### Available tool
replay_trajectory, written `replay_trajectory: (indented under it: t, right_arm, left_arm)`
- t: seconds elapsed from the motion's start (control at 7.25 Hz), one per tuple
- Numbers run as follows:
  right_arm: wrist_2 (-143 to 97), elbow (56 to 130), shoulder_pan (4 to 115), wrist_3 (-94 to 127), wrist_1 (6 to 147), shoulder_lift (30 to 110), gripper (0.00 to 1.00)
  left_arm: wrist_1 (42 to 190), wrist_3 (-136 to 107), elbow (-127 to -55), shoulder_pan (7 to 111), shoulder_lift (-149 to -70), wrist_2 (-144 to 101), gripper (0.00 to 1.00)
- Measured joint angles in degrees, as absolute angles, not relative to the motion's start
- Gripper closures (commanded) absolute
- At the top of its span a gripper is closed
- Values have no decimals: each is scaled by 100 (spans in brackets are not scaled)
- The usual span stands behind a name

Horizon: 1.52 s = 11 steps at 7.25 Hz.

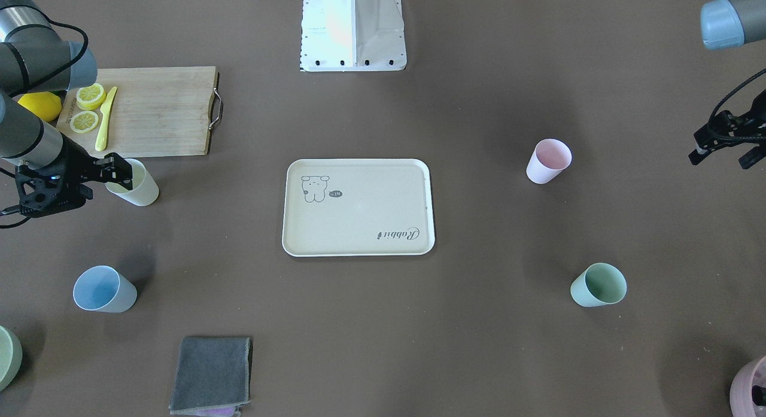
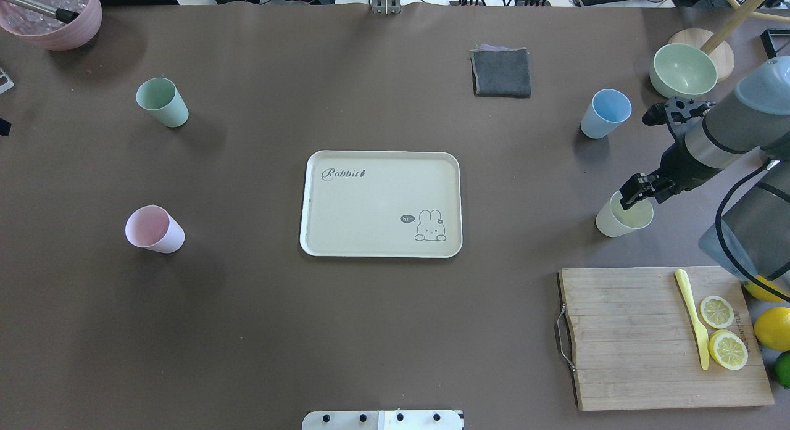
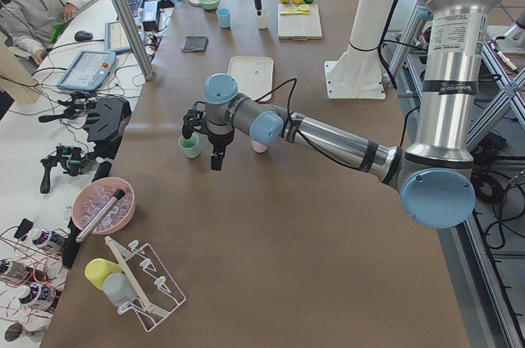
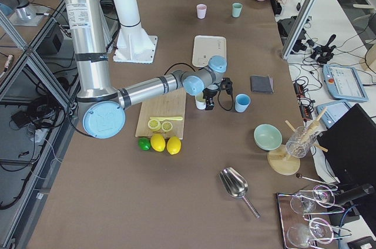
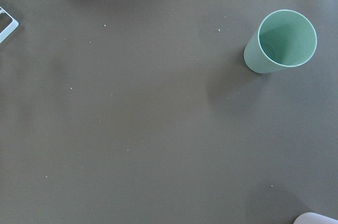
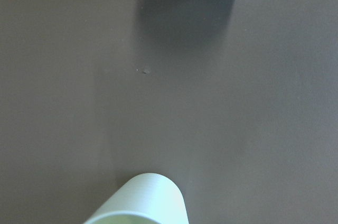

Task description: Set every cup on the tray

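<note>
The flat cream-beige rectangular tray with a rabbit print [image 2: 370, 198] lies bare in the middle of the brown surface [image 2: 247, 331], where both arms can probably reach it. The four cups stand upright and well apart around it, two on each side, so each arm can likely serve its own pair. The pastel yellow plastic tumbler [image 2: 619, 221] and the light blue plastic tumbler [image 2: 605, 114] are on the robot's right. The mint green plastic tumbler [image 2: 162, 102] and the pale pink plastic tumbler [image 2: 154, 229] are on its left. None is on the tray yet, so the task reads as at its first pick. The right claw [image 1: 119, 170] meets the yellow tumbler from nearly straight above, at the outer part of its rim. That angle would suit a pinch of the thin wall, with one finger inside and one outside. The tumbler seems to rest on the surface. The fingers are at the rim, but I cannot tell whether they grip the wall or merely flank it. The left claw [image 1: 720, 160] hangs above the surface, well apart from the pink tumbler on the claw's inner side. Its fingers are spread wide, holding and touching nothing, and its wrist view looks down on the mint tumbler.
</note>
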<state>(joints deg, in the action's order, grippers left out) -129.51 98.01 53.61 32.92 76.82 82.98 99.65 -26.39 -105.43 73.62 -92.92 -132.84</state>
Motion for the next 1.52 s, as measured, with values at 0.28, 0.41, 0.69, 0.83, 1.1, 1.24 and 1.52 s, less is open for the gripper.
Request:
replay_trajectory:
  t: [0.28,0.41,0.69,0.83,1.1,1.24,1.52]
  right_arm:
    - [-12945,9791,5304,3290,7682,8299,100]
    - [-13000,9816,5296,3296,7682,8275,100]
    - [-13227,9856,5289,3519,7697,8045,100]
    - [-13310,9867,5277,3812,7722,7812,100]
    - [-13342,9849,5100,4661,7757,7223,100]
    - [-13269,9827,4916,5109,7760,6949,100]
    - [-13012,9671,4596,5790,7763,6446,100]
  left_arm:
    - [9970,-3146,-10549,6983,-9366,-13275,48]
    - [9969,-3284,-10557,6801,-9381,-13275,48]
    - [9967,-3362,-10601,6390,-9395,-13278,38]
    - [9967,-3374,-10654,6193,-9394,-13275,28]
    - [9975,-3605,-10806,5740,-9388,-13212,29]
    - [9996,-3787,-10888,5472,-9382,-13039,31]
    - [10146,-4120,-10891,5005,-9374,-12688,41]
